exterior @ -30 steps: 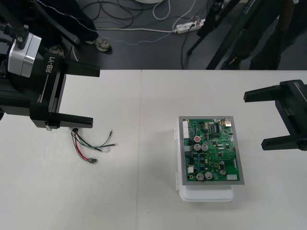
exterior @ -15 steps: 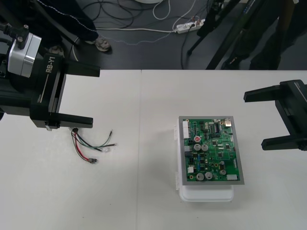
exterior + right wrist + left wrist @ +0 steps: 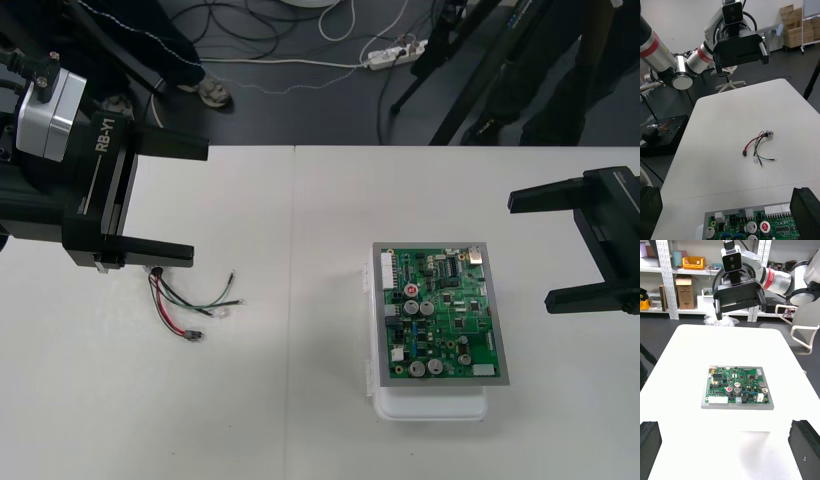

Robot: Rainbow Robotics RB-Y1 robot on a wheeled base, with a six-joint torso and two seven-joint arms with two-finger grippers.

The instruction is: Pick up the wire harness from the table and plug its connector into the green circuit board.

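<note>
The left gripper [image 3: 165, 200] has its two black fingers [image 3: 160, 148] spread wide apart. Nothing is between them. Well below one of these fingers, the wire harness [image 3: 190, 300] lies flat on the table [image 3: 300, 200]. Its round metal socket [image 3: 769, 134] is the end closest to that finger. Its thin red, black and green wires fan out away from the finger. Its small black plug [image 3: 193, 336] lies a bit farther off and is not in anything.

The right gripper [image 3: 530, 250] is at the other side of the table. Its fingers [image 3: 807, 213] are spread wide too and hold nothing. Well below and past their tips sits the green circuit board [image 3: 440, 315] on its white base [image 3: 430, 405]. The board is between the two grippers and closer to the right one. The harness is well apart from the board.
</note>
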